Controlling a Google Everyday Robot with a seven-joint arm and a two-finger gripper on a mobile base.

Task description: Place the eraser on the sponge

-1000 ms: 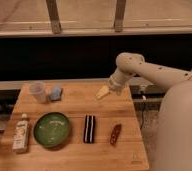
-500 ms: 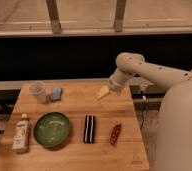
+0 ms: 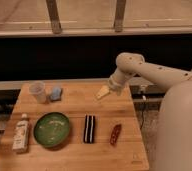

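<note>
While your gripper [image 3: 103, 93] hangs over the far right part of the wooden table [image 3: 74, 106], its pale fingers stand spread wide, pinching nothing and clear of every object.

You have one of each thing laid out: one eraser [image 3: 89, 128], one sponge [image 3: 55, 92], one clear cup [image 3: 38, 92], one green plate [image 3: 52, 129], one white bottle [image 3: 21, 133] and one reddish-brown oblong object [image 3: 115, 134].

The eraser lies flat near the table's front middle, between the plate on its left and the reddish-brown object on its right, well apart from the gripper. The sponge sits at the far left, just beside the cup.

The plate's green face carries only faint pale marks. Whether the cup holds anything cannot be told. The bottle lies on its side left of the plate.
</note>
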